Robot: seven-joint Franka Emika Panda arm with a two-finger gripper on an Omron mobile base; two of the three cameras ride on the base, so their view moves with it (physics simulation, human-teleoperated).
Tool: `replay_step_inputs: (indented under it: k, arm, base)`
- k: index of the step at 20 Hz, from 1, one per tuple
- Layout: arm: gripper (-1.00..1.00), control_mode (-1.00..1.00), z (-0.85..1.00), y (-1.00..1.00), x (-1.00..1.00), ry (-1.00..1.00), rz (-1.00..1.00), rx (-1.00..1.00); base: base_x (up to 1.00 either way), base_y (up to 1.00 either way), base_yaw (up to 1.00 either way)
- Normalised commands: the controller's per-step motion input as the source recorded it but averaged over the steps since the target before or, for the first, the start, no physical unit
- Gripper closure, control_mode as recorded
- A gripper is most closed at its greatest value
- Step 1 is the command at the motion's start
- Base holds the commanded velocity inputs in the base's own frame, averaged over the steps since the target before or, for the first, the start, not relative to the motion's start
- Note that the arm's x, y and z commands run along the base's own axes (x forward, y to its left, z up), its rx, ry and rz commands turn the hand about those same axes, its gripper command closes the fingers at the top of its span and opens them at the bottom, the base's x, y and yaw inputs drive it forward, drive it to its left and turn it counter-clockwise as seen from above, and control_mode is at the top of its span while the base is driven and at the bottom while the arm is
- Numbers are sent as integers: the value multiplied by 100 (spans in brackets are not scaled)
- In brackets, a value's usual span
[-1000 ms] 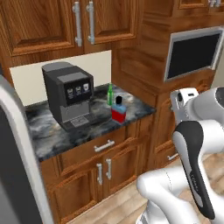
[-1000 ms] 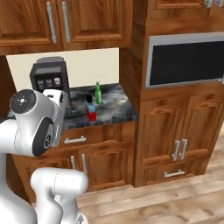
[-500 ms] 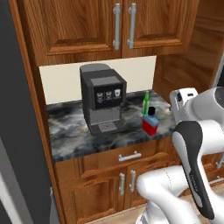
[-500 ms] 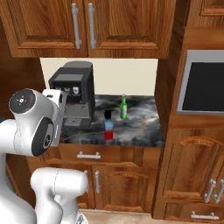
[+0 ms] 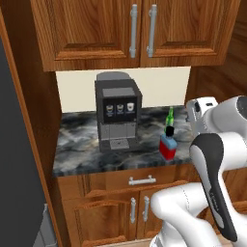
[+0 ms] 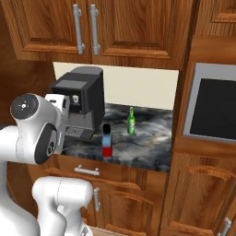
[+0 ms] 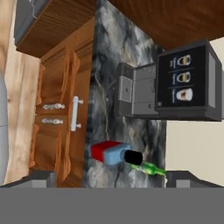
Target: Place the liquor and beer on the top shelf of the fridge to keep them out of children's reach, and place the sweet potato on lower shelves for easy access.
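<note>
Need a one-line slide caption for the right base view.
Liquor near the counter edge, beer behind it, right of the coffee machine.

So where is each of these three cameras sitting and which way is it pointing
Left base view: behind the arm on its left, facing the counter; white arm rises lower right.
Right base view: behind on its right, facing the same counter; arm lower left.
Hand view: on the hand, rolled sideways, aimed at the counter front; dark fingers wide apart at the bottom.
All three share the coffee machine, the liquor and the beer.
</note>
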Motion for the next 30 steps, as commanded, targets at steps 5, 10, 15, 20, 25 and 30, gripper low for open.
replay_step_inputs:
  k: [5, 10, 15, 20, 25, 30]
  arm:
    - [-100, -100, -2, 0, 0, -2, 0, 0]
    - [-100, -100, -20, -2, 1, -8, -1, 3]
    - [-100, -100, -29, -15, 31, -6, -12, 16]
    - [-100, -100, -27, -20, 35, -1, -18, 20]
    - [-100, -100, -41, -20, 7, -1, -23, 29]
    - [-100, -100, -50, -37, 0, -9, -19, 44]
  base:
    - [8, -2, 5]
    - [0, 0, 0]
    - [0, 0, 0]
    - [0, 0, 0]
    - [0, 0, 0]
    - [0, 0, 0]
